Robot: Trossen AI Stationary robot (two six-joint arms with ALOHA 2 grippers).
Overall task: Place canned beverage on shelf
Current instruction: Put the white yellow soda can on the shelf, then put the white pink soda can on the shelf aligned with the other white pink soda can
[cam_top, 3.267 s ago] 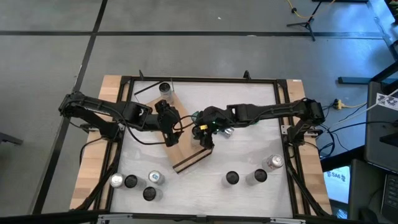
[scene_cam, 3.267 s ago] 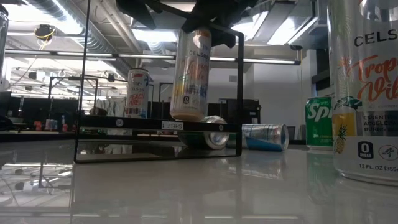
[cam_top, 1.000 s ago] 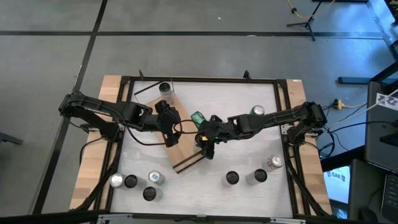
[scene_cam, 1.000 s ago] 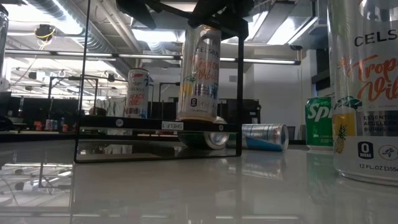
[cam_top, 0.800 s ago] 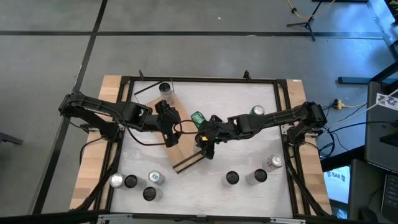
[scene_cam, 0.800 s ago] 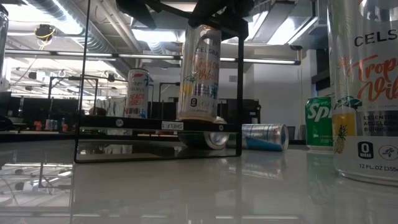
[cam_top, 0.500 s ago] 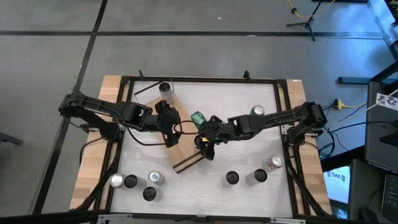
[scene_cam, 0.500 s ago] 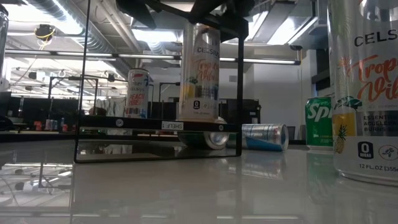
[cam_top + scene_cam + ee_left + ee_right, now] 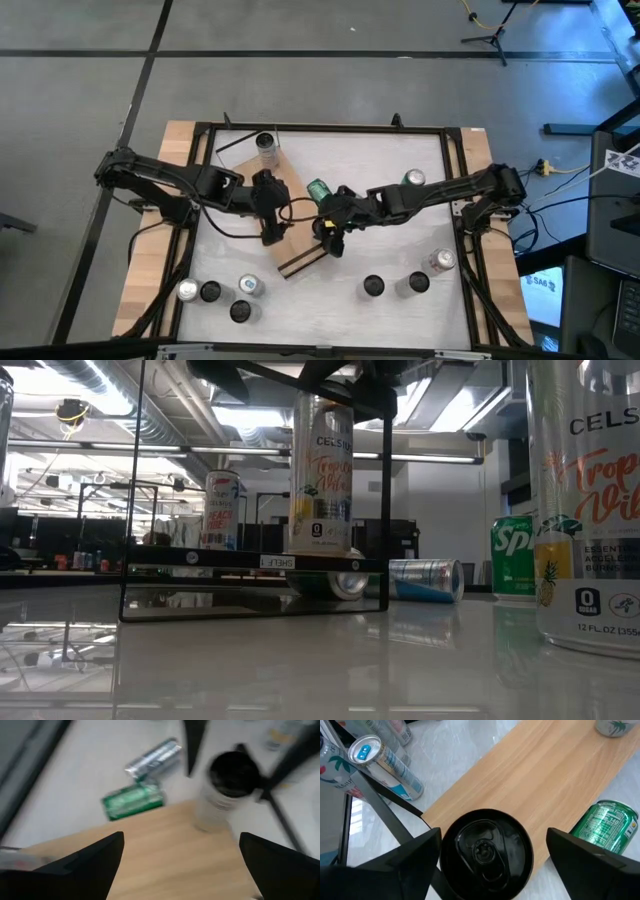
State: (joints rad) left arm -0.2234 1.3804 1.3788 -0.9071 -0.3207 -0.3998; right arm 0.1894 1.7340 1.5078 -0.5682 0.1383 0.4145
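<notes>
Shelf (image 9: 297, 243) angled across table (image 9: 400, 180) in high view, long axis running diagonally; right gripper (image 9: 330, 238) above its near end, left gripper (image 9: 268, 215) over its middle.
Low view: tall can (image 9: 320, 472) upright on shelf edge, dark fingers just above.
Left wrist view: fingers spread wide, holding nothing, black-topped can standing ahead on board.
Right wrist view: fingers parted either side of can top (image 9: 486, 852), not touching; green can (image 9: 605, 827) lying beside board.
</notes>
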